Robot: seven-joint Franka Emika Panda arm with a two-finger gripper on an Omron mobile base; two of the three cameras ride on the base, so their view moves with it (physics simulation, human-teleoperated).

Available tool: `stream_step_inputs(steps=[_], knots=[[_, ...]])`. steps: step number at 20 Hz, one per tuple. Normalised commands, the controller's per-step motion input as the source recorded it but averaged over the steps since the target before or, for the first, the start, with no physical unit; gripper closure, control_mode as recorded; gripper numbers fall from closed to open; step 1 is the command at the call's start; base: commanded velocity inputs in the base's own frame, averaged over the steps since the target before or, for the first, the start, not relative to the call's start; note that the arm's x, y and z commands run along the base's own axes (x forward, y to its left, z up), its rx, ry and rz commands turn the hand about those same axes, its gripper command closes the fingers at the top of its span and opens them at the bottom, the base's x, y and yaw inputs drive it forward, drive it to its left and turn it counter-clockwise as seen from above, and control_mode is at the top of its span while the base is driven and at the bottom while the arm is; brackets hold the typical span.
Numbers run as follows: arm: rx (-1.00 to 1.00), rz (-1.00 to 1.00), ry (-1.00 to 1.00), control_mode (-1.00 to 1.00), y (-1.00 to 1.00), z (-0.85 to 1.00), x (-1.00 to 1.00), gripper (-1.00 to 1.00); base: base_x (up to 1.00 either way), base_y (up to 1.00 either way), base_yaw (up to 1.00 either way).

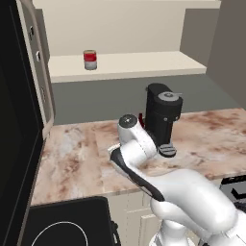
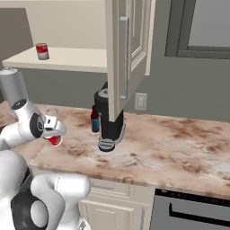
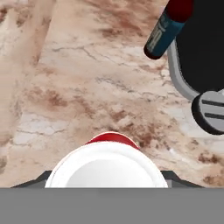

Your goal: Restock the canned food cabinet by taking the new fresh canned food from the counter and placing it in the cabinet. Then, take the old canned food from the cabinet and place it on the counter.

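While the gripper point(image 2: 54, 138) hung above the counter point(image 2: 179, 139), its jaws were clamped on the new fresh canned food point(image 3: 106, 168), lifted off the stone. Old canned food point(image 1: 90, 60) stood on the cabinet point(image 1: 144, 62) shelf, left end. Black coffee machine point(image 1: 163, 117) stood nearby, dark bottle point(image 2: 95, 120) just beside it.

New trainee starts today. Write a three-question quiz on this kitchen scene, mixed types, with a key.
1. True or false: the old canned food stands on the cabinet shelf.
2. What does the gripper hold over the counter? A) a blue bottle B) the new fresh canned food C) nothing
3. Fill in: the black coffee machine stands on the ___.

Key
1. True.
2. B: the new fresh canned food sits between the fingers.
3. Counter.
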Motion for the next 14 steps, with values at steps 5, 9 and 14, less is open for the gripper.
stream_step_inputs(steps=[5, 9, 14], knots=[[-0.01, 0.02, -0.34, -1.00, -0.25, 1.00, -0.86, 1.00, 0.00, 0.00, 0.00], [0.00, 0.03, -0.30, -1.00, -0.40, 1.00, -0.76, 1.00, 0.00, 0.00, 0.00], [0.00, 0.01, -0.25, -1.00, -0.34, 1.00, -0.60, 1.00, 0.00, 0.00, 0.00]])
